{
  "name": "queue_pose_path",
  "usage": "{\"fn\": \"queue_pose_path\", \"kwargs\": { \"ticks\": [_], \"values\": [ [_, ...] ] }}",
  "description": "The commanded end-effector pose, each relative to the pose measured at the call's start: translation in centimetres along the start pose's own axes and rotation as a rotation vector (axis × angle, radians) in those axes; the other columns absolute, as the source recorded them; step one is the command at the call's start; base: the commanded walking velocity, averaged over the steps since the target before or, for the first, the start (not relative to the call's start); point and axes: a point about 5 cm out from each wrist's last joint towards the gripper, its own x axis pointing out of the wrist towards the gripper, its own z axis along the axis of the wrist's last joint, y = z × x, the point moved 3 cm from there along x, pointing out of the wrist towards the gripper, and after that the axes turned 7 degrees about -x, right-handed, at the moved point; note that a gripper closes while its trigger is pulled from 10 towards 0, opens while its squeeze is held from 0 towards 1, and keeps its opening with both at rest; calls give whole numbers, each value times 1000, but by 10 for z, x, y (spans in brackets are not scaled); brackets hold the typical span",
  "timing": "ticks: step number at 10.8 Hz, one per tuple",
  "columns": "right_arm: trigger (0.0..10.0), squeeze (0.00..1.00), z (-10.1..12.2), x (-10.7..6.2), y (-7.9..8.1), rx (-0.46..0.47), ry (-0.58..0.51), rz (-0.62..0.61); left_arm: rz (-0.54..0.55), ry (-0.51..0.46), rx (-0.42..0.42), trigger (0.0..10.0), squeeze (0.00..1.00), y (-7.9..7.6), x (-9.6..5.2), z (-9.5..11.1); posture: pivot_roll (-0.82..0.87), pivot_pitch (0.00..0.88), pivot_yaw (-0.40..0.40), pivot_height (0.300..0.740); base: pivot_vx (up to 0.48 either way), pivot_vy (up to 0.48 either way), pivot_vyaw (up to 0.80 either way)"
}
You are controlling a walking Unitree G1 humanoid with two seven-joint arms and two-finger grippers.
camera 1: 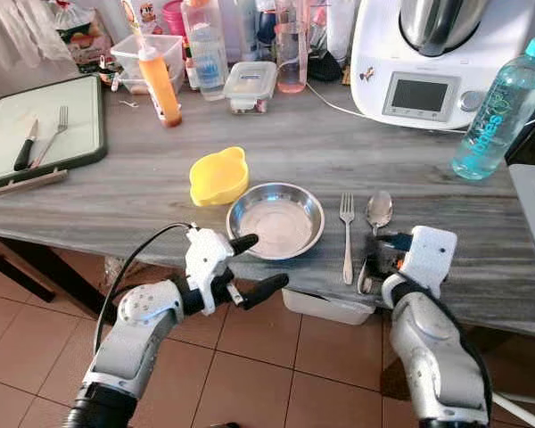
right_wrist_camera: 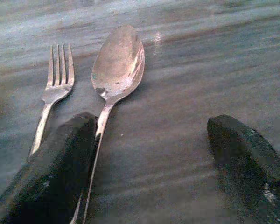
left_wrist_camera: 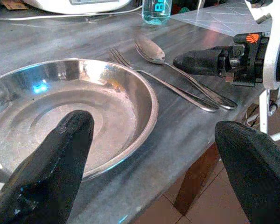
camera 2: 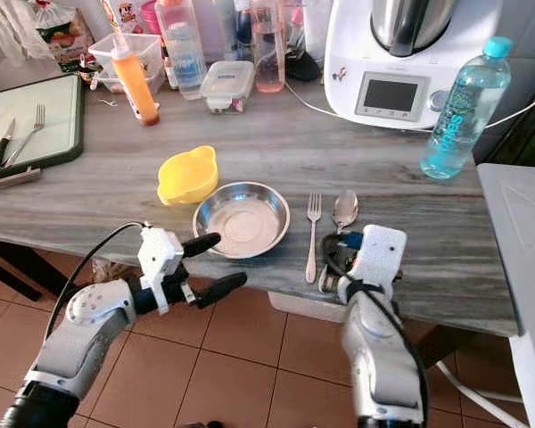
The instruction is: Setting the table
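on the grey worktop (camera 1: 410,165), near its front edge, a steel plate (camera 1: 275,219) sits with a fork (camera 1: 346,234) just to its right and a spoon (camera 1: 375,223) beside the fork, the two lying parallel with handles toward the robot. a yellow bowl (camera 1: 218,175) touches or nearly touches the plate's far left rim. the right claw (right_wrist_camera: 149,163) is down at the spoon's handle end, fingers spread wide, one finger (right_wrist_camera: 56,163) lying against the handle and the other well off to the side, gripping nothing. the left claw (camera 1: 250,266) hovers at the near left rim of the plate, also spread open and empty.

judging by the layout, the place setting looks mostly laid, and the step in hand seems to be the spoon's placement or straightening. a knife (camera 1: 24,145) and another fork (camera 1: 53,132) lie on the green board (camera 1: 80,98) far left; next would likely be lifting the right claw clear without dragging the spoon.
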Motion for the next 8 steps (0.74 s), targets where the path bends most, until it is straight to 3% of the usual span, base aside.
{"fn": "queue_pose_path", "kwargs": {
  "ticks": [1,4,5,8],
  "values": [
    [0,0,-8,2,0,3,40,4,6,15,13,10000,0,2,0,0,81,143,82,740,0,0,0],
    [0,0,-5,5,6,-10,43,31,5,25,14,10000,0,2,0,-2,81,138,82,740,0,0,0],
    [314,0,-4,6,8,-15,42,44,4,22,19,10000,0,2,-1,2,81,136,82,740,0,0,0],
    [0,0,-4,8,12,-32,44,74,-7,10,38,10000,0,-3,-2,17,83,134,86,740,0,0,0]
  ]
}}
